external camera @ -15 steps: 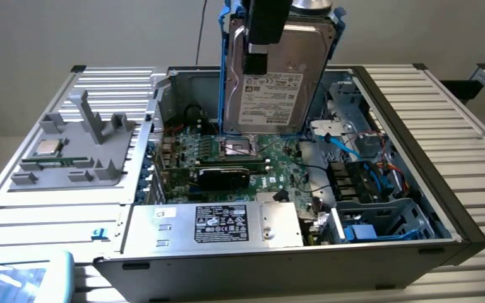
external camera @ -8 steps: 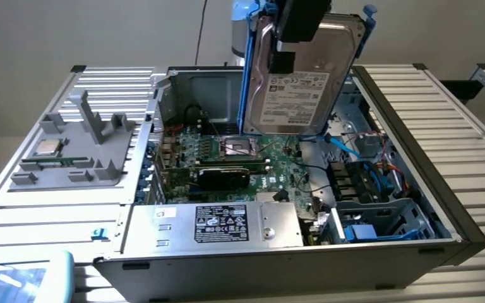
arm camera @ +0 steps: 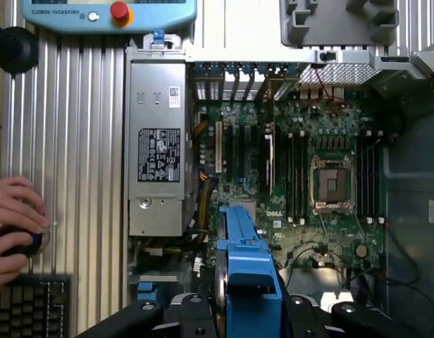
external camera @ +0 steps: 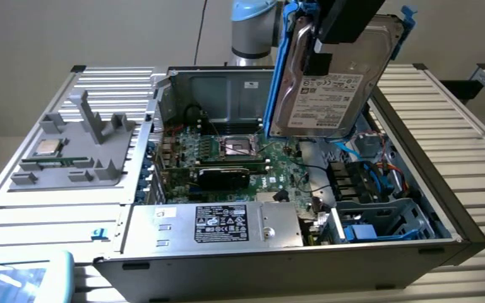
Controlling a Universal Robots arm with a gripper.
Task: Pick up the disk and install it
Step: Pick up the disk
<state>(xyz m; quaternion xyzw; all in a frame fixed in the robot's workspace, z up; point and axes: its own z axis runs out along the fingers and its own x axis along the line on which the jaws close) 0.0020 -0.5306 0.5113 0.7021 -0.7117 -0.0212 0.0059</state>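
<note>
The disk (external camera: pixel 323 95), a silver-grey drive with a white label in a blue carrier frame, hangs almost on edge above the open computer case (external camera: pixel 444 237). My gripper (external camera: pixel 327 47) is shut on the disk's upper part, with black fingers on both faces. The disk sits over the right side of the motherboard in the exterior view, clear of everything below. In the wrist view the disk's blue carrier edge (arm camera: pixel 245 260) runs out from between my gripper's (arm camera: pixel 249 313) dark fingers, over the board.
Inside the case lie the motherboard (external camera: pixel 242 158), a silver power supply (external camera: pixel 217 224) with a black label, and a blue-trimmed drive cage (external camera: pixel 377 221). A grey fixture (external camera: pixel 74 145) holding a small chip (external camera: pixel 47 148) sits on the exterior view's left. A person's hand (arm camera: pixel 13 218) rests by a keyboard (arm camera: pixel 27 310).
</note>
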